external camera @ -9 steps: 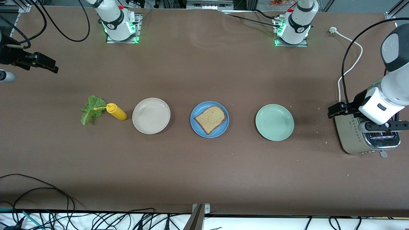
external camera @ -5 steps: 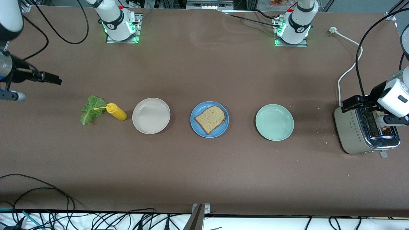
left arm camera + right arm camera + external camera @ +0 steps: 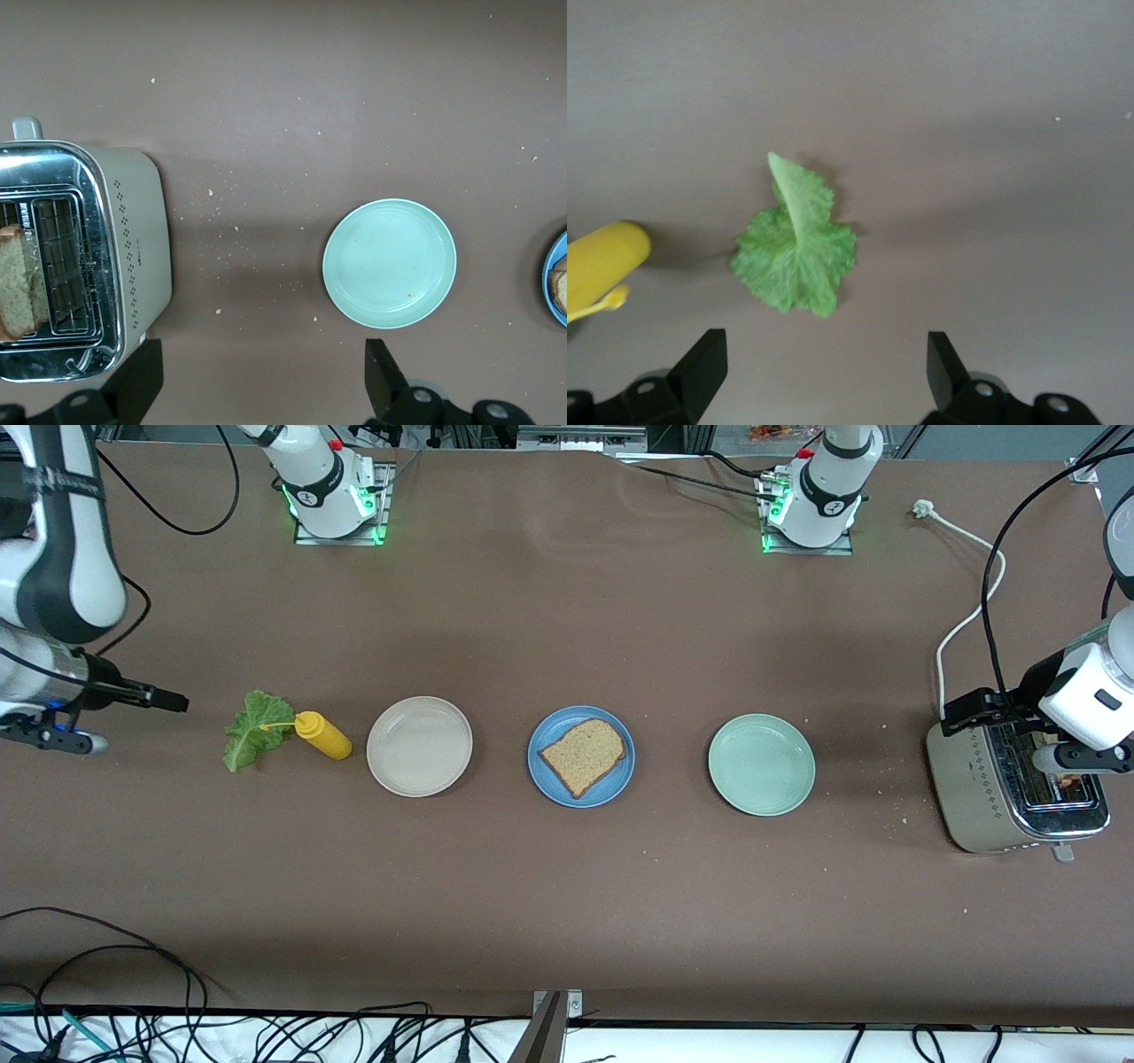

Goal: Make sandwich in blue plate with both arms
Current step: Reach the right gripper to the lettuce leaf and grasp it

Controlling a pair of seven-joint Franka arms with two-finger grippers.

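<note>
Starting with the front view: the blue plate [image 3: 581, 756] sits midway along the surface [image 3: 567, 903] and carries one bread slice [image 3: 583, 755]. A cream plate [image 3: 419, 746] lies beside it toward the right arm's end; a mint plate [image 3: 761, 764] lies beside it toward the left arm's end. A yellow bottle [image 3: 322, 735] lies on its side just beside the cream plate, its nozzle over a lettuce leaf [image 3: 253, 730]. The right end effector [image 3: 164, 701] hangs near the lettuce, at the right arm's end of the surface. A toaster [image 3: 1017, 788] stands at the left arm's end, with the left end effector [image 3: 973, 710] over its edge.

Left wrist view: the left end effector [image 3: 264, 382] is released, both fingers [image 3: 379, 375] spread wide and holding nothing. The toaster [image 3: 81, 263] holds a bread slice [image 3: 18, 282] in one slot. The mint plate [image 3: 390, 263] is empty; crumbs are scattered between it and the toaster. The blue plate [image 3: 550, 282] shows only at the frame edge.

Right wrist view: the right end effector [image 3: 824, 367] is released, fingers [image 3: 702, 361] apart and empty, over the surface near the lettuce [image 3: 795, 244]. The bottle [image 3: 602, 262] lies beside the leaf.
</note>
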